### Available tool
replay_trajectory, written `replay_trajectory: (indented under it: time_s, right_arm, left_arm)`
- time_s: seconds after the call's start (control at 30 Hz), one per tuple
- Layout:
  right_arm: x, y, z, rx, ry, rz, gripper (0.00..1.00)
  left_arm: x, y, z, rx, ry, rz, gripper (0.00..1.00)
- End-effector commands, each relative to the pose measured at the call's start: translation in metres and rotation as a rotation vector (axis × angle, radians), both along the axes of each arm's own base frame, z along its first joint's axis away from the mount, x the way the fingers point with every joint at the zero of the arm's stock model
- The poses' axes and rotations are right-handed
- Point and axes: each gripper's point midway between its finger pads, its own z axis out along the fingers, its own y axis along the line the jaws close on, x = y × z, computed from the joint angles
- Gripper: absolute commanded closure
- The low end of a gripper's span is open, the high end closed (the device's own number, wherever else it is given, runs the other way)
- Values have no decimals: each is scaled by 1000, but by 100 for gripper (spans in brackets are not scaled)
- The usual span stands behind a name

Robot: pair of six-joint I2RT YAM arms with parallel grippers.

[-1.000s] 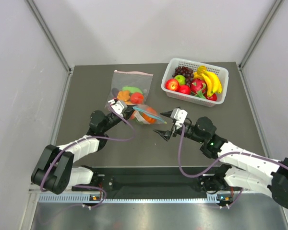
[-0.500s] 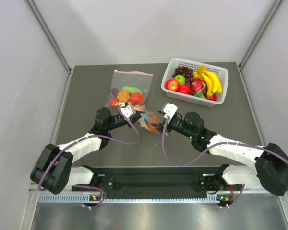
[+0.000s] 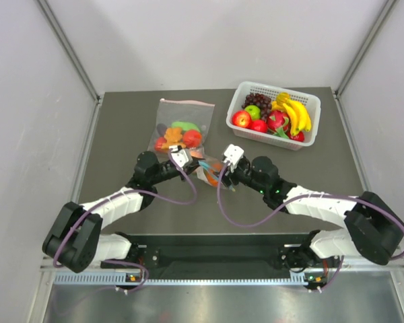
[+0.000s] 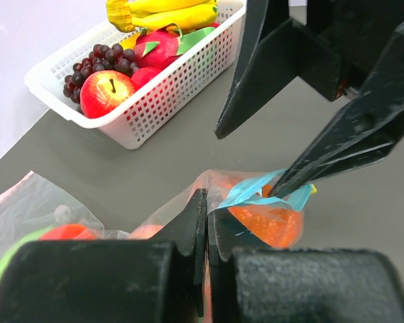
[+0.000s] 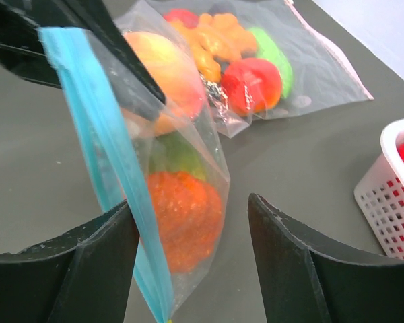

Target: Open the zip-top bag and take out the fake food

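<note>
- We count two grippers. The left gripper [image 4: 207, 207] has its two fingers pressed together, clamped on one end of the teal zip strip [image 5: 92, 128] of the small zip-top bag [image 5: 195, 141].
- The right gripper [image 5: 188, 202] has its jaws apart. One of its fingertips [image 4: 277, 190] touches the strip. The other stands clear of the bag.
- There is one small zip-top bag. It stands upright between the two grippers, directly ahead of the right gripper, with its lower part between the right fingers. We cannot tell whether its lower edge rests on the table [image 3: 121, 134], or whether the zip is parted.
- The fake food [image 5: 182, 212] is three pieces, all inside the small zip-top bag:
  - One orange piece is lowest, between the right fingers.
  - One green piece [image 5: 172, 156] sits just above it.
  - One peach piece [image 5: 163, 67] is uppermost, nearest the left gripper.
- One larger bag [image 3: 178, 111] lies flat on the table beyond the left gripper. Its pink-red zip strip [image 3: 186, 101] is on the edge farthest from that gripper.
- In the larger bag we count five pieces: two red pieces [image 5: 256, 84], one green item [image 5: 276, 57], one dark purple piece and one orange gingerbread-shaped piece [image 5: 219, 40].
- One white basket [image 3: 269, 139] stands beyond the right gripper, on its right side, well apart from it.
- The basket holds one bunch of bananas [image 3: 297, 116], one cluster of grapes [image 3: 257, 101], one green apple [image 3: 253, 112] and several red fruits [image 3: 241, 119]. The red fruits overlap too closely for us to count.
</note>
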Motion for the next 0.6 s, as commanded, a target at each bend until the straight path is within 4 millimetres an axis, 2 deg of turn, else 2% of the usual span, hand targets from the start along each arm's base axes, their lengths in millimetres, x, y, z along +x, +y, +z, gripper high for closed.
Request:
replay_trajectory:
  time_s: [0.0, 0.2, 0.3, 0.4, 0.43, 0.47, 0.57]
  right_arm:
    - [24, 1, 27, 38, -66, -74, 37]
    - [31, 7, 19, 30, -65, -75, 44]
    - [32, 11, 16, 22, -63, -62, 58]
    - [29, 14, 16, 22, -60, -38, 81]
    - [28, 14, 17, 26, -58, -35, 99]
    - [28, 14, 18, 33, -56, -35, 100]
    - [27, 15, 23, 57, -42, -40, 100]
  left_arm:
    - [-2, -6, 24, -15, -74, -36, 100]
    - [-7, -10, 21, -5, -65, -69, 100]
    - [-5, -10, 20, 0, -66, -61, 100]
    - [-1, -10, 21, -7, -67, -40, 100]
    - [3, -8, 21, -11, -67, -20, 100]
    - [5, -7, 22, -18, -61, -2, 100]
    - [13, -5, 27, -49, -64, 53, 85]
